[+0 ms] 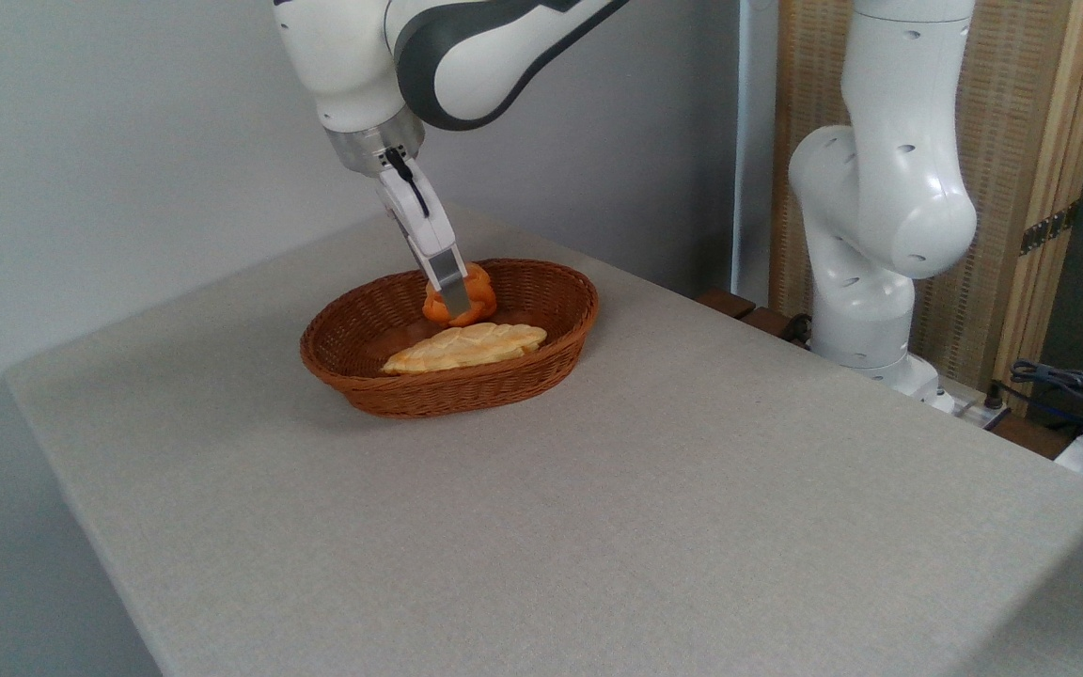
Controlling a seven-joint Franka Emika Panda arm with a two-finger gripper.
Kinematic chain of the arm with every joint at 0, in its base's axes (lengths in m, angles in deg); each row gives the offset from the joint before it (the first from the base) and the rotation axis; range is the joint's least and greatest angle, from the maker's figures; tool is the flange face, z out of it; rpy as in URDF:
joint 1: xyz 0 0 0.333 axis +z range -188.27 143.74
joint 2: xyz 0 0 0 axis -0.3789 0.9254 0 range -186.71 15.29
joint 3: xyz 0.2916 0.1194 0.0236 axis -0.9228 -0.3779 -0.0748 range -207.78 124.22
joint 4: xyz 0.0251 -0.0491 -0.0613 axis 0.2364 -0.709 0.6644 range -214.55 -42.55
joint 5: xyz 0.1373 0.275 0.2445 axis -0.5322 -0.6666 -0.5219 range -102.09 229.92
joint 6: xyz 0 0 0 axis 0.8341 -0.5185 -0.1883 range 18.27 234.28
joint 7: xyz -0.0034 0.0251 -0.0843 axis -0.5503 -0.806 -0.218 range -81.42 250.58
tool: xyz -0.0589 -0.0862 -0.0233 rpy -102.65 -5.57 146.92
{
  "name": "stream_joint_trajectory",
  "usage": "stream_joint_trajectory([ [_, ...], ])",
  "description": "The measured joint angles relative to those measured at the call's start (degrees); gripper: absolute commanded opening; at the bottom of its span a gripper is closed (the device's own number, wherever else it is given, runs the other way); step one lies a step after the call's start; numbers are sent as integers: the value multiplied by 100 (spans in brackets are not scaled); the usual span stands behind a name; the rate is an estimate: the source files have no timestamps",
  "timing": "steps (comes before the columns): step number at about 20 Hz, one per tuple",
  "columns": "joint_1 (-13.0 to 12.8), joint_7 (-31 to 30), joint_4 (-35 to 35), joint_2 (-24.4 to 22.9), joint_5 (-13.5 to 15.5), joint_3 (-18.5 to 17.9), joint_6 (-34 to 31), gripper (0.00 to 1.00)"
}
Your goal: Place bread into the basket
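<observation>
White arm bent low, gripper (452, 299) angled downward, fingers apart around the bun.

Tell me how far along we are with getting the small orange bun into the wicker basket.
Nearly there. Done: the small golden-orange round bun has been carried over the oval reddish-brown wicker basket, behind the pale-yellow braided loaf already lying inside. In hand: the gripper is open around the bun; whether it touches the basket floor I cannot tell. Left: pull the arm clear.

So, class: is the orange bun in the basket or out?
In: the bun sits within the basket rim, behind the braided loaf, gripper on it.
</observation>
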Motion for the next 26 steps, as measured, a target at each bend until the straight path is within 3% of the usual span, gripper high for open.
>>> stream_joint_trajectory([
  [4, 35, 0, 131, -46, -17, -114, 3, 100],
  [11, 117, 6, 684, -240, -835, -847, 10, 100],
  [19, 131, 183, 959, -251, -1303, -1412, 15, 100],
  [26, 132, 435, 1053, -250, -1400, -1762, 15, 100],
])
